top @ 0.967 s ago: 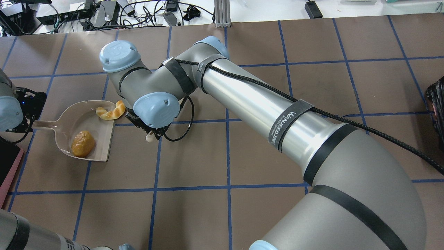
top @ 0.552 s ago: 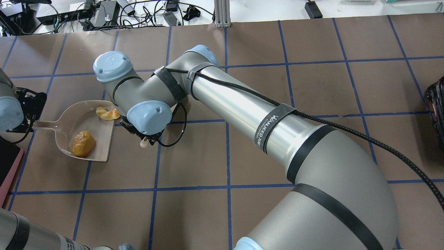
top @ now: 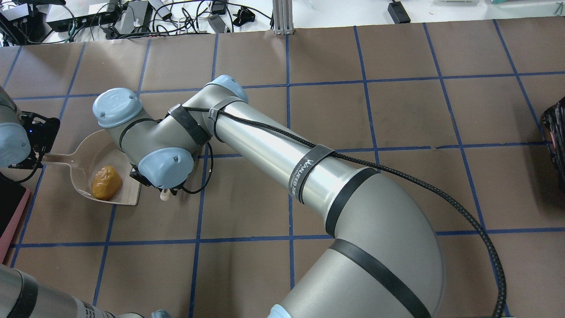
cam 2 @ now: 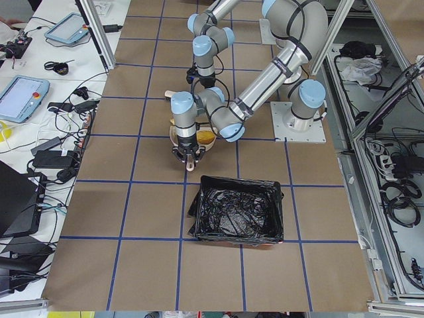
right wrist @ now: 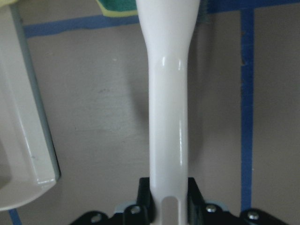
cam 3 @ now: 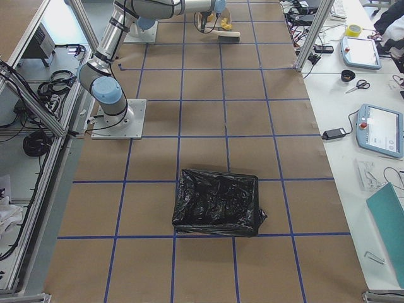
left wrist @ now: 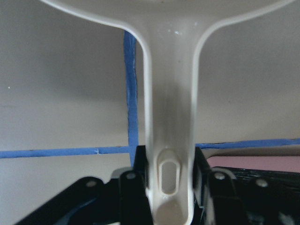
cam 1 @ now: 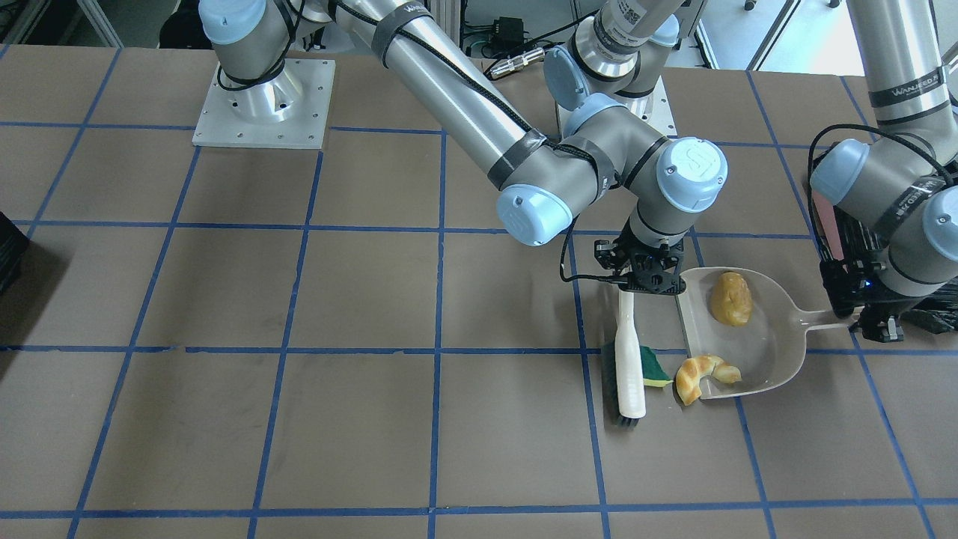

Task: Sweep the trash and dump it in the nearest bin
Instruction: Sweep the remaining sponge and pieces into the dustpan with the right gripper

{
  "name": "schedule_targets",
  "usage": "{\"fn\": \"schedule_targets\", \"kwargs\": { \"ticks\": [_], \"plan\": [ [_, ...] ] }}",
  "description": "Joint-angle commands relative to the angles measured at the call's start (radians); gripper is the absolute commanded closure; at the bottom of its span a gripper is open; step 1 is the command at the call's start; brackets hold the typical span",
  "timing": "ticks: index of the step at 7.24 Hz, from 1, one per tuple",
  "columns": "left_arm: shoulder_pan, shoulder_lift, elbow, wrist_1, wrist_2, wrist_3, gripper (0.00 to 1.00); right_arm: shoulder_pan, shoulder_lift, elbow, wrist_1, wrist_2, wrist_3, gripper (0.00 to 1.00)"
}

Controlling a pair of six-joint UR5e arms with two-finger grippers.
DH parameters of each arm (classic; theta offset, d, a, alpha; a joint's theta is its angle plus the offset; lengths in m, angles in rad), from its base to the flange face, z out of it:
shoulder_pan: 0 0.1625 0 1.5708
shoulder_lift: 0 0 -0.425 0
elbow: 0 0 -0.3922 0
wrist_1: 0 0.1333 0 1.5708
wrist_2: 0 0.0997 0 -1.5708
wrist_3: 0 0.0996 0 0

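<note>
My left gripper (cam 1: 868, 323) is shut on the handle of a beige dustpan (cam 1: 778, 329) that lies flat on the table. The yellow-brown potato piece (cam 1: 731, 298) lies inside the pan. The golden croissant piece (cam 1: 703, 376) lies across the pan's open edge. My right gripper (cam 1: 645, 283) is shut on the white handle of a brush (cam 1: 629, 359). The green-and-yellow sponge piece (cam 1: 656, 368) rests on the table against the brush, just outside the pan. In the overhead view only the potato (top: 106, 182) shows; the right wrist hides the rest.
The pink bin with a black bag (cam 2: 235, 212) stands by my left arm; its edge shows in the overhead view (top: 9, 221). A second black-bagged bin (cam 3: 218, 202) stands at the table's far right end (top: 556, 141). Cables and devices lie beyond the far edge.
My right arm has swung left and towards me with the brush, closing on the dustpan's mouth. The croissant, seen at the pan's edge before, is now hidden under the wrist. The left gripper has not moved.
</note>
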Motion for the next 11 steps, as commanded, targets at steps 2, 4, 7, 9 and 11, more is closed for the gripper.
{"fn": "schedule_targets", "kwargs": {
  "ticks": [2, 4, 7, 9, 11],
  "plan": [
    [0.0, -0.002, 0.0, 0.0, 0.0, 0.0, 1.0, 0.044, 0.012, -0.029, 0.002, 0.014, -0.229, 1.0],
    [0.0, -0.003, 0.0, 0.0, 0.0, 0.0, 1.0, 0.076, 0.032, -0.084, -0.004, 0.018, -0.295, 1.0],
    [0.0, -0.003, 0.0, 0.0, 0.0, 0.0, 1.0, 0.11, 0.048, -0.124, -0.01, 0.054, -0.356, 1.0],
    [0.0, -0.003, 0.002, 0.0, -0.002, 0.001, 1.0, 0.09, 0.031, -0.103, 0.031, 0.052, -0.42, 1.0],
    [0.0, -0.002, 0.003, 0.002, -0.008, 0.003, 1.0, 0.049, -0.033, -0.098, 0.133, 0.074, -0.412, 1.0]
  ]
}}
